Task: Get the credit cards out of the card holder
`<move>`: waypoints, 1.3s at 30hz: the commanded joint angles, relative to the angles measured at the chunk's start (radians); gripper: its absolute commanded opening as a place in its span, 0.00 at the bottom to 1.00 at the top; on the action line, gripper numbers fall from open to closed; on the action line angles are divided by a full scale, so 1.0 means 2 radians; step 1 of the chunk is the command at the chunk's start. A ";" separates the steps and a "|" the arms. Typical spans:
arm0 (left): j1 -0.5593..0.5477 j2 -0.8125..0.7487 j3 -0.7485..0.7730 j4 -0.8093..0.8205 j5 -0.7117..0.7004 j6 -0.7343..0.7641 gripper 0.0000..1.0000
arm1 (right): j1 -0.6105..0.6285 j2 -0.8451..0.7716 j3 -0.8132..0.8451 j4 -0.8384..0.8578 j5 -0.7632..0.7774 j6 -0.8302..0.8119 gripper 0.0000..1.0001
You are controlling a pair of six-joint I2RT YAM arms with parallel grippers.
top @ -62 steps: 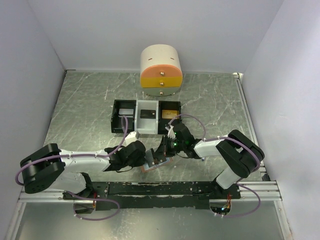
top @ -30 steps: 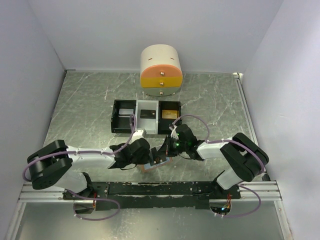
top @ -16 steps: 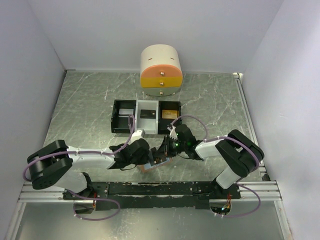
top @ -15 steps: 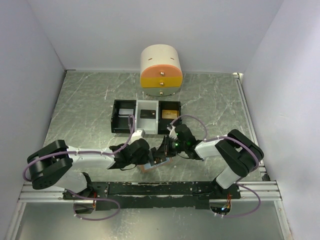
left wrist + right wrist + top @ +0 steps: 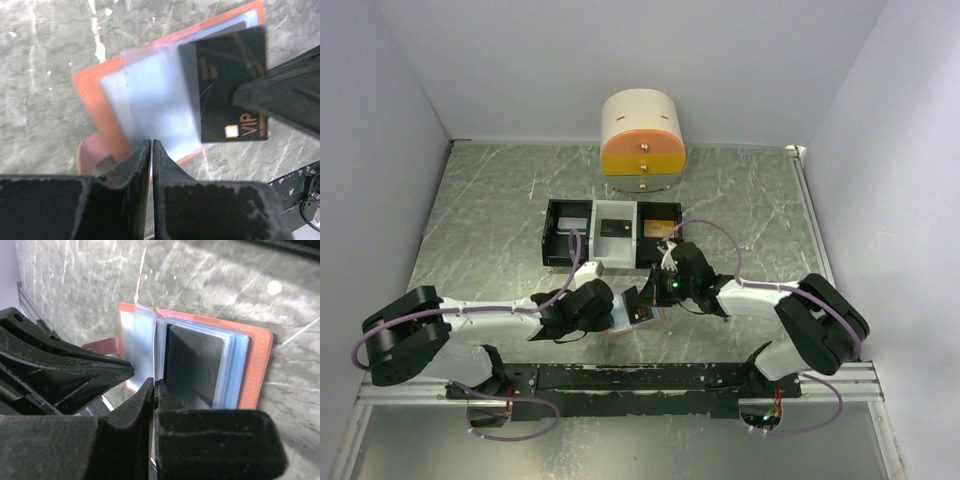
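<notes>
Table (image 5: 480, 220) bears trays (image 5: 566, 243), drawers (image 5: 642, 140), card holder (image 5: 632, 318).

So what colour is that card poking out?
Black with gold lettering: the card poking from the card holder shows best in the left wrist view.

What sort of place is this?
Probably a robotics test booth: plain white walls box in a marbled tabletop, two arms are bolted to its near rail, with a drawer chest as prop.

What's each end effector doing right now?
Left end effector: closed, pinching a clear sleeve of the holder.
Right end effector: closed on the black card, which is partly out of the holder.
</notes>
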 commanded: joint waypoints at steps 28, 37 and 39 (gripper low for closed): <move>0.107 -0.221 0.032 -0.202 -0.019 0.080 0.93 | 0.031 -0.158 0.043 0.016 0.151 -0.288 0.00; 0.261 -0.204 0.105 -0.255 0.058 0.198 1.00 | 0.038 -0.083 0.147 -0.030 0.167 -0.465 0.00; 0.291 -0.188 0.125 -0.266 0.066 0.219 1.00 | 0.038 -0.048 0.191 -0.072 0.160 -0.498 0.00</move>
